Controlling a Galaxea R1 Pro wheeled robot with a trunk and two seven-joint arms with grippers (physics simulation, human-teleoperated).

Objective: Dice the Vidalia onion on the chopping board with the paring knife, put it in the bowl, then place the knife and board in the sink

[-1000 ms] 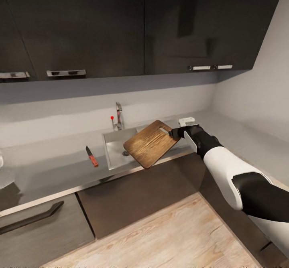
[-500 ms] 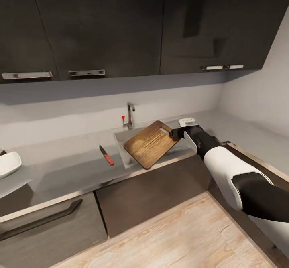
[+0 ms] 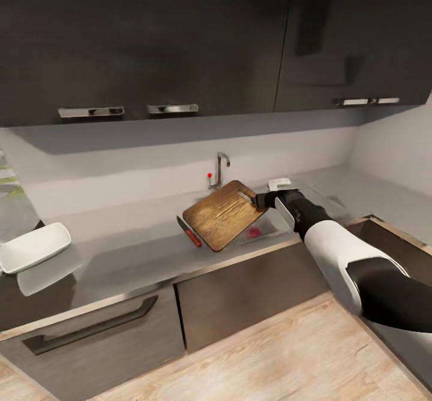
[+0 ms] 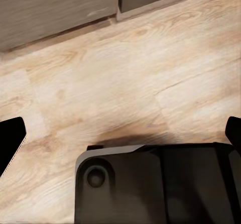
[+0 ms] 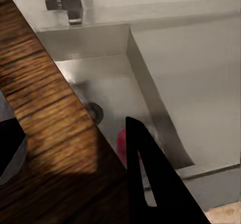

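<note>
My right gripper [image 3: 259, 198] is shut on the handle end of the dark brown chopping board [image 3: 222, 215], holding it tilted above the sink [image 3: 273, 226]. The right wrist view has the board [image 5: 45, 133] beside a dark finger [image 5: 143, 184], with the steel basin [image 5: 150, 93] below. The pinkish Vidalia onion [image 3: 254, 232] lies in the basin, near the drain [image 5: 95, 112], partly behind the finger [image 5: 122, 143]. The paring knife [image 3: 189, 231] lies on the grey countertop [image 3: 120, 257], just left of the board. Far left on the countertop stands the white bowl [image 3: 33, 246]. My left gripper [image 4: 120, 138] hangs open over the floor.
A chrome tap [image 3: 221, 170] with a red knob rises behind the sink. Dark wall cabinets [image 3: 180, 35] hang above, and dark base cabinets with a drawer handle [image 3: 90, 328] stand below. A small white part of my gripper shows at my right wrist. The robot's base [image 4: 155, 184] rests on wooden floor.
The head view has swung left, so the counter slid right and the bowl came fully into view. The board stays held in my right gripper. The onion now shows beneath the board.
</note>
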